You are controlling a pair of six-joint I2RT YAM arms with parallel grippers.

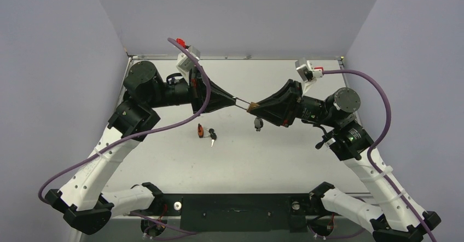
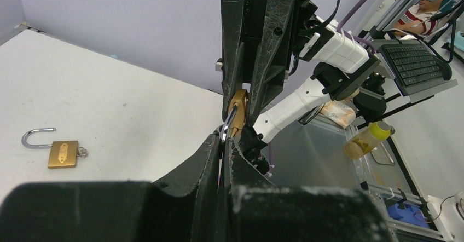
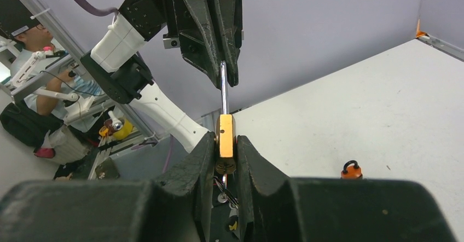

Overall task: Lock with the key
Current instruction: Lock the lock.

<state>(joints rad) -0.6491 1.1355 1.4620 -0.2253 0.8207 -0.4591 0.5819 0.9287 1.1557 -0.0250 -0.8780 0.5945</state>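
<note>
We're at the middle of the overhead frame, and there it is: the lock (image 1: 251,108), held clear of the white table (image 1: 284,160) and strung between two black grippers that meet tip to tip. Coming in from the left, the left gripper (image 1: 235,100) is clamped on the silver shackle (image 3: 223,91). That shackle is a thin polished steel rod running straight up the right wrist view into scuffed, wedge-shaped left fingers (image 3: 232,61). From the right, the right gripper (image 1: 256,109) is squeezed onto the body, and we see it edge-on at the centre of its own camera. It is a flat, smooth slab of brass, pinched on both broad faces by the matte black right fingers (image 3: 199,160). Just beneath the brass, between those fingers, sits a dark rounded piece with thin wire loops under it; we cannot tell what it is. In the lower left of the left wrist view a second brass padlock (image 2: 61,153) lies flat on the table, its U-shaped shackle open. Left of centre in the overhead frame we spot a small orange-red padlock (image 1: 201,131) on the table, with little dark-headed keys (image 1: 212,136) just beside it.
</note>
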